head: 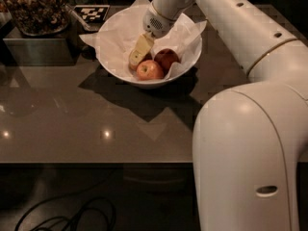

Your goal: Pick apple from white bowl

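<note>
The white bowl (191, 57), lined with crumpled white paper, stands at the back middle of the grey table. An orange-red apple (150, 70) lies at its front and a deep red apple (167, 57) sits behind it to the right. My gripper (138, 52) reaches down into the bowl from the upper right, its pale yellow tip just left of both apples and touching or nearly touching the orange-red one. The palest apple is hidden, probably under the gripper.
A metal tray (36, 47) with a dark container of brownish bits (33, 6) stands at the back left. A black-and-white marker card (91, 12) lies behind the bowl. My arm's large white body (245, 153) fills the right foreground. Cables (72, 215) lie on the floor.
</note>
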`<state>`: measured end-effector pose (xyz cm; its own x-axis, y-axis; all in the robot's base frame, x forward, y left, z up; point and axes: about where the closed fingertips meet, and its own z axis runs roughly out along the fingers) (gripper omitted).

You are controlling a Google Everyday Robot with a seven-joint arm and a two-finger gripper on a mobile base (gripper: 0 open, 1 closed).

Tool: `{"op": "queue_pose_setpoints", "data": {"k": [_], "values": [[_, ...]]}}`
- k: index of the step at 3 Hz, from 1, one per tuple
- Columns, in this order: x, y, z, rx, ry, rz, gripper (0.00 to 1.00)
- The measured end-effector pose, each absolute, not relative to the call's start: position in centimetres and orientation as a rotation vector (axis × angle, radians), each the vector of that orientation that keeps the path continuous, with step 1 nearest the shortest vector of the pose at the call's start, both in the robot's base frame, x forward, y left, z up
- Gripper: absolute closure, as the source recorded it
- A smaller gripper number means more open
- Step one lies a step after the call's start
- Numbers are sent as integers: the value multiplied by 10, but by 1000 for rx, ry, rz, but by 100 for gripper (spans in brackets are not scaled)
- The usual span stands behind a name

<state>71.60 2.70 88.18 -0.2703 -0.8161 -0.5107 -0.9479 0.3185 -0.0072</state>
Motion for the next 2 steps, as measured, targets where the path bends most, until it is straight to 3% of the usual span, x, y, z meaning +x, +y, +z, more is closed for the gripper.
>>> {"op": "queue_pose_setpoints", "data": {"k": [2], "values": [[713, 20, 868, -1537, 2197, 476, 29]]}}
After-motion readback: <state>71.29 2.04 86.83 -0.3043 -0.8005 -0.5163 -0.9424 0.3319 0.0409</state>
